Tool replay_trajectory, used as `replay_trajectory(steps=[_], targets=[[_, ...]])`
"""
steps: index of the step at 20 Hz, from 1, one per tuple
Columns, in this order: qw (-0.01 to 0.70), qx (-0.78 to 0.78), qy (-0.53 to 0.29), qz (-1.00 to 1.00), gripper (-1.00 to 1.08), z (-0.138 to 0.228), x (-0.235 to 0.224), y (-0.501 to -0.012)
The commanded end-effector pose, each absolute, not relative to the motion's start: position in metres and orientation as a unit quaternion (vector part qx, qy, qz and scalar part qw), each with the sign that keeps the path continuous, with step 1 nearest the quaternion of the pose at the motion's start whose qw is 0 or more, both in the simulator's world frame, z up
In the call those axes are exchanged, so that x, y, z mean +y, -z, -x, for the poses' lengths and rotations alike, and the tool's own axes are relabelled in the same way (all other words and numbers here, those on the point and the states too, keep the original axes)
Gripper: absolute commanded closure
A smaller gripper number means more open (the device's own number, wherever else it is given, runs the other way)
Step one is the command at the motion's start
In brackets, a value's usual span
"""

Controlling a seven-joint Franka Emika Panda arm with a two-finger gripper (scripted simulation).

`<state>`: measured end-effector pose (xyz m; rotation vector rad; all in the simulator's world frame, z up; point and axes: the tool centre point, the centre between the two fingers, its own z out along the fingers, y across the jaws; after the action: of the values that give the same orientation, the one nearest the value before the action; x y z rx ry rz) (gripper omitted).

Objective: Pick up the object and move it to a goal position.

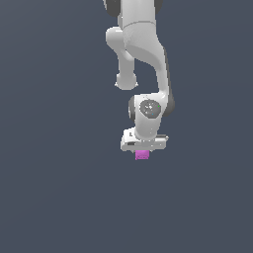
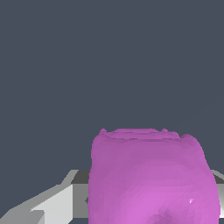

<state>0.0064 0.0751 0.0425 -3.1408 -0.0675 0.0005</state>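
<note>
Exterior view, left to right: plain grey backdrop; then your arm (image 1: 141, 44) descending to end effector (image 1: 142, 150); object (image 1: 142, 155) tucked directly beneath it, magenta lump narrower than white end effector body. No table edge or goal marker visible. Wrist view: object fills lower frame close to camera, grey end effector parts flanking it. Fingers hidden, so you cannot tell whether closed on object; likely gripped. Progress: pick apparently reached or done; carry to goal remains.
</note>
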Motion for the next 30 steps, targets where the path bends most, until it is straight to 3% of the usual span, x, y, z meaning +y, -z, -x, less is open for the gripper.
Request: replay_trajectory(steps=[1,13,30], targets=[[0.000,-0.021,0.000,1.000,1.08,-0.006,0.073,-0.047],[0.000,-0.021,0.000,1.000,1.08,0.007,0.040,-0.113],[0.001,-0.021,0.000,1.000,1.08,0.039,-0.051,-0.297]])
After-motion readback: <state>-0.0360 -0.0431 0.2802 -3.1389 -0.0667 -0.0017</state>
